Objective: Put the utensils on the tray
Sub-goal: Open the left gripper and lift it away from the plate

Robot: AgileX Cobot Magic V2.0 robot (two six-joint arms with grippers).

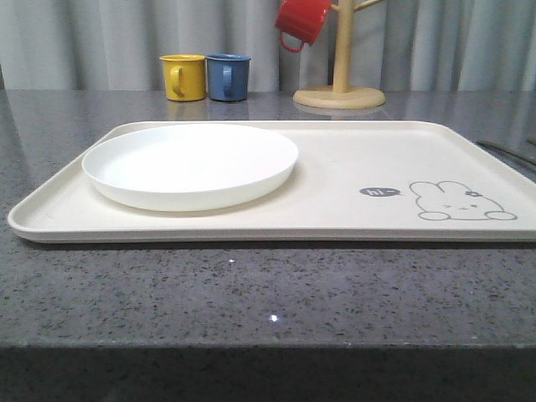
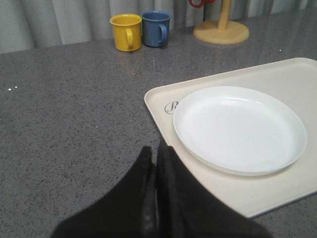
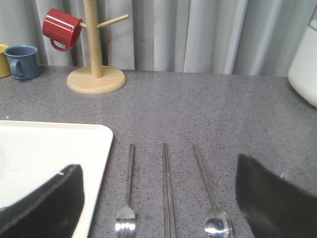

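Note:
The silver fork (image 3: pixel 130 183), chopsticks (image 3: pixel 167 193) and spoon (image 3: pixel 205 186) lie side by side on the grey counter, just beside the cream tray's (image 3: pixel 49 148) short edge. My right gripper (image 3: pixel 159 191) hovers over them, wide open, its dark fingers (image 3: pixel 49 203) spread on either side of the three pieces and holding nothing. The rabbit-printed tray (image 1: pixel 335 167) spans the middle of the counter. My left gripper (image 2: pixel 154 152) is shut and empty, its tips over the counter at the other end of the tray (image 2: pixel 277 74).
A round white plate (image 1: pixel 191 163) rests on the tray's left half. Behind the tray stand a yellow mug (image 1: pixel 183 77), a blue mug (image 1: pixel 228 77) and a wooden mug tree (image 1: pixel 340 88) carrying a red mug (image 1: pixel 301 21). A white appliance (image 3: pixel 304 64) stands beyond the utensils.

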